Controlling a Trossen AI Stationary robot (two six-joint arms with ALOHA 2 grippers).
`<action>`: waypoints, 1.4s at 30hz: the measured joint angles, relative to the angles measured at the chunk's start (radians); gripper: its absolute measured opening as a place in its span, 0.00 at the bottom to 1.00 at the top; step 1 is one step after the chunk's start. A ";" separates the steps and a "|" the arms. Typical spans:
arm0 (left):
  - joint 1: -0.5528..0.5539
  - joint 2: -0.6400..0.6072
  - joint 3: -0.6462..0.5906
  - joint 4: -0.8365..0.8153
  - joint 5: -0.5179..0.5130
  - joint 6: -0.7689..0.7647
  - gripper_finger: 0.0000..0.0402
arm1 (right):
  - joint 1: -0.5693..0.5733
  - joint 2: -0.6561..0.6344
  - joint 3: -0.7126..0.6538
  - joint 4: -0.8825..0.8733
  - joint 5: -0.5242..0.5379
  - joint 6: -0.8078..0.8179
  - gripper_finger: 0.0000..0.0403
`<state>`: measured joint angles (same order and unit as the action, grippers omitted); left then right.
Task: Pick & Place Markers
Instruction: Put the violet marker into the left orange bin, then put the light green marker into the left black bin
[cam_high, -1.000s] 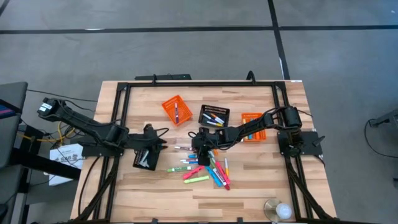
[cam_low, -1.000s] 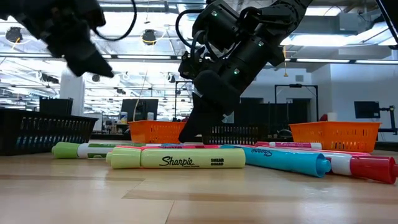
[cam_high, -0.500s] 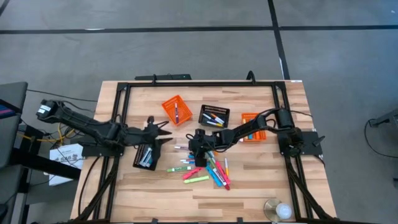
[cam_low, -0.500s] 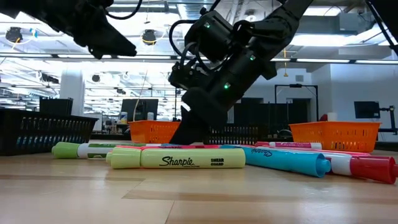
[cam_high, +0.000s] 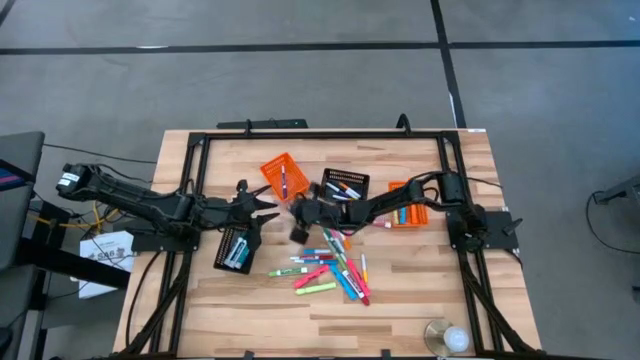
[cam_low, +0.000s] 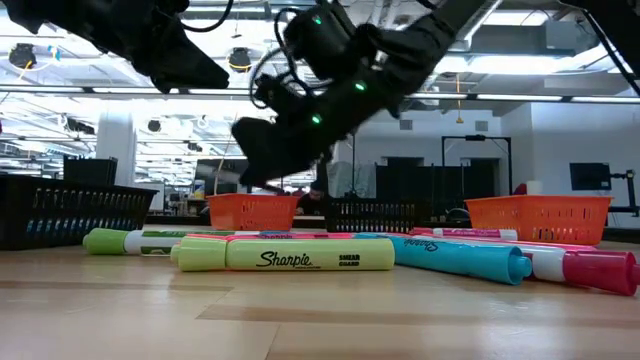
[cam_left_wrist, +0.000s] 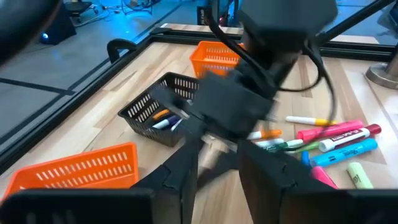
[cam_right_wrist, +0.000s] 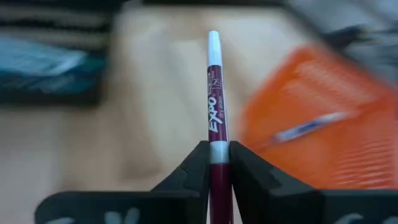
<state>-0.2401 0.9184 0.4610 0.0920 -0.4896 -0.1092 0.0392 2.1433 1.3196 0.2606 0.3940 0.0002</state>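
Note:
My right gripper (cam_high: 293, 213) hangs above the table between the far orange basket (cam_high: 283, 175) and the marker pile (cam_high: 332, 266), shut on a thin maroon marker (cam_right_wrist: 215, 93). In the low view it (cam_low: 262, 160) is clear of the wood. The other markers lie flat on the table, among them a yellow-green one (cam_low: 285, 254). My left gripper (cam_high: 266, 206) is open just left of the right one, above the near-left black basket (cam_high: 234, 249). Its wrist view shows its open fingers (cam_left_wrist: 217, 180) and the right gripper close ahead. My right gripper pinches the maroon marker's barrel at a white band (cam_right_wrist: 218, 147) between its two fingers. The marker lies along the fingers and sticks out ahead of them, its white end (cam_right_wrist: 213, 38) foremost. It is lifted clear of the table.
A black basket (cam_high: 344, 185) with markers stands at the far middle, and an orange basket (cam_high: 405, 202) sits under the right arm. The far orange basket holds one pen. A black frame (cam_high: 320, 135) rims the table. A bulb-like object (cam_high: 447, 337) sits at the near right.
My right gripper has risen from the marker pile, swung toward the table's left and far side, and tipped from pointing steeply down to a shallower slant, carrying the maroon marker. My left gripper has moved right and far from over the near-left black basket and levelled out.

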 joint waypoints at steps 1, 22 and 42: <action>0.000 0.000 0.000 0.001 0.000 0.000 0.27 | -0.009 0.000 0.025 -0.022 0.048 0.000 0.13; -0.002 0.000 0.000 0.007 0.050 -0.011 0.27 | -0.230 0.039 0.190 -0.250 -0.134 0.211 0.19; -0.079 0.026 -0.092 0.092 0.475 -0.213 0.27 | -0.005 -0.279 0.192 -0.807 -0.142 0.139 0.27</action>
<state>-0.3193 0.9444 0.3694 0.1840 -0.0151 -0.3219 0.0344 1.8643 1.5120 -0.5460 0.2523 0.1394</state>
